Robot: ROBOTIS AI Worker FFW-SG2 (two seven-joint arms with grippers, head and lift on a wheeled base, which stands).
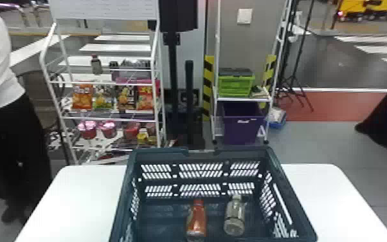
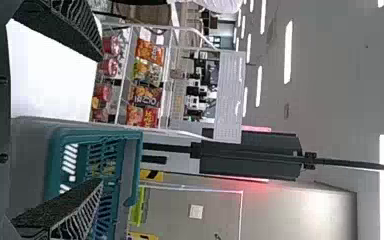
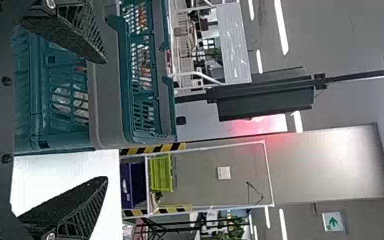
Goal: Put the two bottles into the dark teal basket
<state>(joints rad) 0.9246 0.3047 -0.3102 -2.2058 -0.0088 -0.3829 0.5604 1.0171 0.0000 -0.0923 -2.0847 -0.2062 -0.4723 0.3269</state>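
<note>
The red-capped orange bottle (image 1: 197,222) and, just to its right, the clear bottle (image 1: 235,216) are both inside the dark teal basket (image 1: 160,155), apart from each other, on the white desk (image 1: 83,196). The left claw (image 2: 102,119) has its fingers spread wide, and so has the right claw (image 3: 105,120), with nothing between either pair.
</note>
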